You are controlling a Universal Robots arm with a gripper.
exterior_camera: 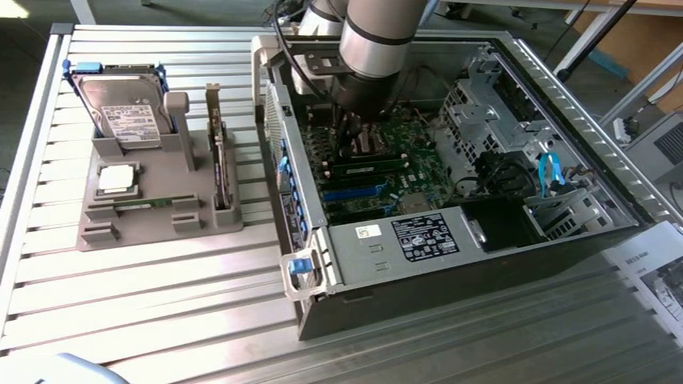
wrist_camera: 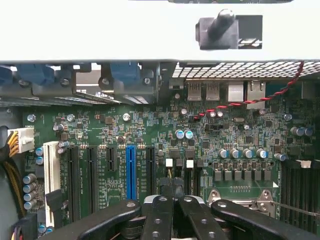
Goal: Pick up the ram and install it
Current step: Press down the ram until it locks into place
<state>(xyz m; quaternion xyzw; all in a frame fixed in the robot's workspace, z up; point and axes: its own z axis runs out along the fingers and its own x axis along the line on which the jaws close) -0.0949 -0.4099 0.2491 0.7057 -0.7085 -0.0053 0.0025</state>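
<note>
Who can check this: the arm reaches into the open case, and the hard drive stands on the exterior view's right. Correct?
No. In the exterior view the hard drive stands on the left, in a grey holder; the arm does reach into the open case.

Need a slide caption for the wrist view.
Shut gripper poised just above the green motherboard inside the open computer case.

The case [exterior_camera: 449, 264] lay open on the surface [exterior_camera: 160, 288], toward the exterior view's right. A rack [exterior_camera: 149, 210] stood beside it on the exterior view's left, with a drive [exterior_camera: 126, 112] upright in it. The arm [exterior_camera: 373, 48] reached into the case, over the board [exterior_camera: 395, 160].
</note>
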